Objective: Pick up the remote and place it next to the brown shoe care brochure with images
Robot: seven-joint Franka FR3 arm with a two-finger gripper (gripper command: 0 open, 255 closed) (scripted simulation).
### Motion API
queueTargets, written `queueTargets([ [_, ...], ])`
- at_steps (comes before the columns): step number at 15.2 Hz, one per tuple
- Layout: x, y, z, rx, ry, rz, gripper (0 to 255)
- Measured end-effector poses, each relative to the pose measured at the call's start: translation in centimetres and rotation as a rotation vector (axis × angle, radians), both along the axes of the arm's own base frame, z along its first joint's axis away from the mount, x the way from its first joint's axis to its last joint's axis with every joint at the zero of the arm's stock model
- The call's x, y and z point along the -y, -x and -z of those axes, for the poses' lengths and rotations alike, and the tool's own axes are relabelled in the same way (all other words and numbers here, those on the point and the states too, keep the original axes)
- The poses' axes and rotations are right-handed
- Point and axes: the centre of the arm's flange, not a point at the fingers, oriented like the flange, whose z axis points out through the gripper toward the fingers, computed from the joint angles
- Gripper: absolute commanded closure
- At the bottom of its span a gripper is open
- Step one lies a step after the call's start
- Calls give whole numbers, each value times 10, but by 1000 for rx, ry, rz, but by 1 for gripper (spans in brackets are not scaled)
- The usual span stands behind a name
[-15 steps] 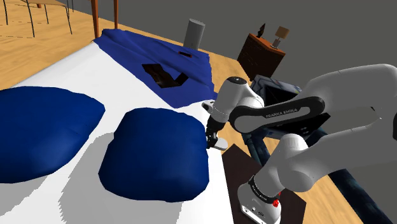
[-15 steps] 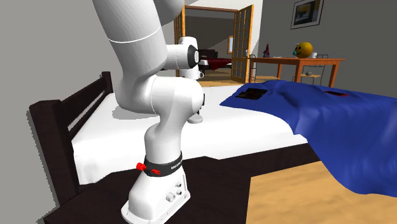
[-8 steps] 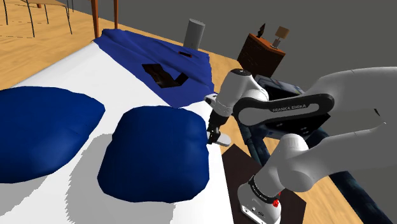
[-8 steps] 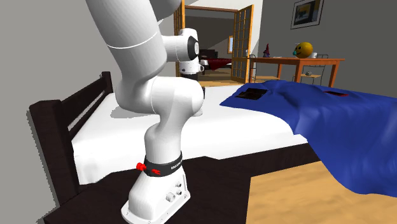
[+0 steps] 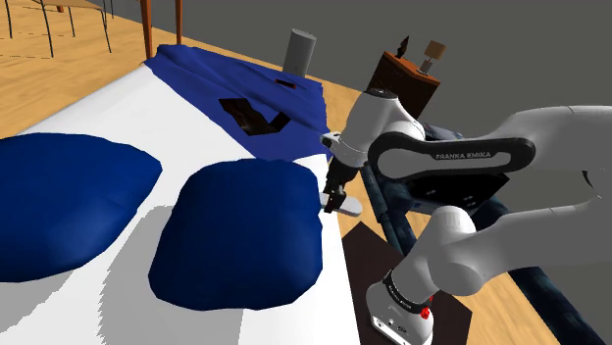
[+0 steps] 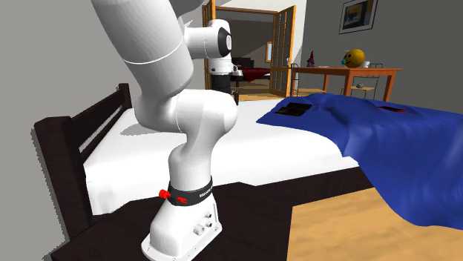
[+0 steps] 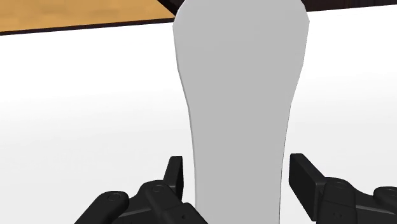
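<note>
Claw (image 5: 331,196) is pointing down at the bed's side edge, just beside the corner of the nearer blue pillow (image 5: 240,230). It is grasping the remote (image 5: 345,206), a plain light-grey slab.

Wrist view: the black fingers (image 7: 175,178) are standing either side of the remote's (image 7: 242,95) narrower end and pinching it across its width. The long axis is running straight away from the claw (image 7: 238,173). The broader, rounded end is pointing toward the dark bed edge and the wood floor (image 7: 76,16) beyond it. The white bed (image 7: 83,108) is lying behind the remote.

Shoulder view: the remote is lying about level, with its free end sticking out toward the view's right, past the mattress edge. Cannot tell whether it is touching the sheet.

The brown brochure (image 5: 257,116) is lying flat on the blue blanket (image 5: 211,73) farther up the bed (image 5: 98,118), well apart from the remote. The second pillow (image 5: 59,201) is sitting at the view's left.
</note>
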Motion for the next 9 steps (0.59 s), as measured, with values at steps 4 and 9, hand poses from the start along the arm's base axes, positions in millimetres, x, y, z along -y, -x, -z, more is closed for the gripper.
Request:
queueTargets([
  [4,1,-1,-21,0,0,0,255],
  [9,0,0,-46,0,0,0,255],
])
